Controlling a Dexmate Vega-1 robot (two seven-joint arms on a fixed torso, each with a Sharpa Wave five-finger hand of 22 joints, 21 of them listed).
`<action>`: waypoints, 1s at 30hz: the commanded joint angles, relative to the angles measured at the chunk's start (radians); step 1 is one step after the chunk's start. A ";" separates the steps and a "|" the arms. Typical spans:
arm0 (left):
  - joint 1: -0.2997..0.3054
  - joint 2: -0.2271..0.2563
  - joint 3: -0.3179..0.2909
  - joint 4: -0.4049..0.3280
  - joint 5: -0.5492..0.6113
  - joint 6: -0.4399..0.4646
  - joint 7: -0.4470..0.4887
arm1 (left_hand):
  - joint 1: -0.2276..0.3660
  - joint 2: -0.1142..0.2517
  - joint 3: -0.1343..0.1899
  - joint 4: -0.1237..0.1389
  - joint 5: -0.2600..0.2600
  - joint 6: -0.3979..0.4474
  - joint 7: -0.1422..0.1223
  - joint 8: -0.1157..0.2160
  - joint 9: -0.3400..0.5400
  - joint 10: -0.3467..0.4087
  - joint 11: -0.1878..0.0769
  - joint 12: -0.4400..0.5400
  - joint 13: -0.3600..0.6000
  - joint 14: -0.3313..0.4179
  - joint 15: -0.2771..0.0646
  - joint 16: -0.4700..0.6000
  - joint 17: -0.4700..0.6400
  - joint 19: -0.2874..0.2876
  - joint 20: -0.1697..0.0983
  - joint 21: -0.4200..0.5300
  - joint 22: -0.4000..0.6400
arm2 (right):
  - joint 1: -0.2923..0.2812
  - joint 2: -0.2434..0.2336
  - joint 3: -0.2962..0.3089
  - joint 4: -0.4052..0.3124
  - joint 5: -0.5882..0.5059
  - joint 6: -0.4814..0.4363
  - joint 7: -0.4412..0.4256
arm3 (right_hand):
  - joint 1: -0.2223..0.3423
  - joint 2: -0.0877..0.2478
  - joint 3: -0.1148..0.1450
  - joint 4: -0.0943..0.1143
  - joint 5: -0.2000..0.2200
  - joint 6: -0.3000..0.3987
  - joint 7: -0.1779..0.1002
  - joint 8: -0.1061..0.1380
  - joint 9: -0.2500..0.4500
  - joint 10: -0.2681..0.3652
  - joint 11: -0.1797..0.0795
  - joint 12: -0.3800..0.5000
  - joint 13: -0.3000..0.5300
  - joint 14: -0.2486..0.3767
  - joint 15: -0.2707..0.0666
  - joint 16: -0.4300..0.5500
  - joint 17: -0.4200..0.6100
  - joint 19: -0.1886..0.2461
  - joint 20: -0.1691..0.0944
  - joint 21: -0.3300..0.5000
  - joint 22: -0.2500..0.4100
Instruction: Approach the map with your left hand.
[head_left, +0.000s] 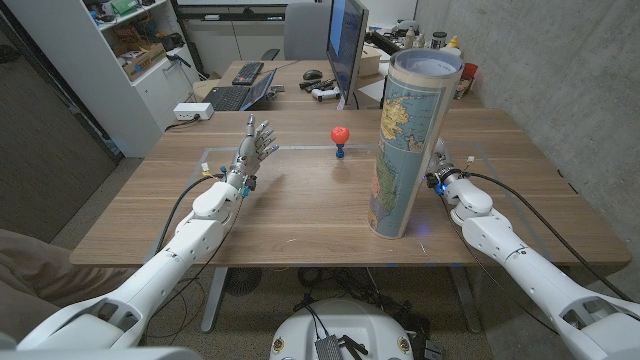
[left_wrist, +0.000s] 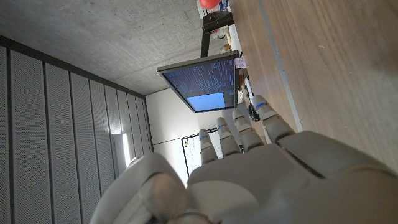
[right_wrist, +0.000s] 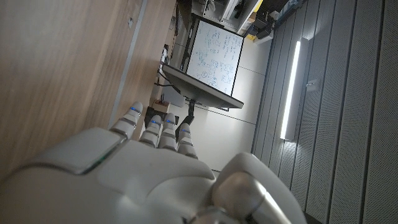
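Note:
The map (head_left: 407, 140) is a tall rolled tube printed with blue seas and tan land. It stands upright on the table (head_left: 300, 215), right of the middle. My left hand (head_left: 252, 150) is on the table's left side, well away from the map, fingers apart and reaching forward, holding nothing. The left wrist view looks over the palm of that hand (left_wrist: 261, 174) with straight fingers. My right hand (head_left: 444, 172) sits just behind and right of the map, partly hidden by it. Its palm (right_wrist: 143, 174) fills the right wrist view's lower part, fingers straight and empty.
A small red ball on a blue stand (head_left: 339, 139) stands on the table between my left hand and the map. A monitor (head_left: 346, 45), keyboard (head_left: 228, 97) and clutter sit on a desk behind. A shelf unit (head_left: 130, 50) stands back left.

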 joint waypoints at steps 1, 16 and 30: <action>-0.002 0.010 0.000 -0.001 0.001 -0.009 -0.021 | 0.010 0.000 -0.008 0.000 0.004 0.000 -0.009 0.004 0.005 0.010 -0.001 0.004 0.004 0.008 0.000 0.006 0.004 0.006 0.000 0.006 0.003 | -0.005 0.002 -0.007 -0.019 -0.001 -0.008 -0.001 | -0.001 0.022 -0.006 -0.002 0.003 0.010 -0.001 0.007 0.005 0.001 0.006 0.006 0.002 0.001 0.008 0.004 0.004 0.001 0.006 0.005 0.004; 0.007 0.028 0.013 -0.014 0.024 -0.021 -0.038 | 0.014 0.001 -0.009 -0.002 0.000 0.003 -0.008 0.004 0.005 0.004 0.002 0.002 0.004 -0.046 -0.009 -0.007 0.004 -0.026 -0.013 -0.002 0.003 | 0.003 -0.002 -0.007 -0.010 -0.005 -0.004 0.008 | -0.001 0.022 -0.005 -0.002 0.002 0.005 -0.001 0.005 0.005 -0.002 0.003 0.006 0.002 -0.007 0.008 0.003 0.004 -0.006 0.006 0.004 0.004; -0.004 0.041 0.034 -0.035 0.063 -0.022 -0.041 | 0.015 -0.001 -0.010 -0.003 -0.002 0.005 -0.008 0.003 0.005 0.004 0.003 0.002 0.004 -0.061 -0.010 -0.006 0.004 -0.037 -0.016 -0.003 0.003 | 0.010 0.002 -0.005 0.001 0.001 -0.010 0.007 | 0.000 0.022 -0.003 -0.002 0.000 0.006 -0.001 0.005 0.005 -0.004 0.004 0.005 0.002 -0.014 0.008 0.002 0.003 -0.011 0.004 0.003 0.004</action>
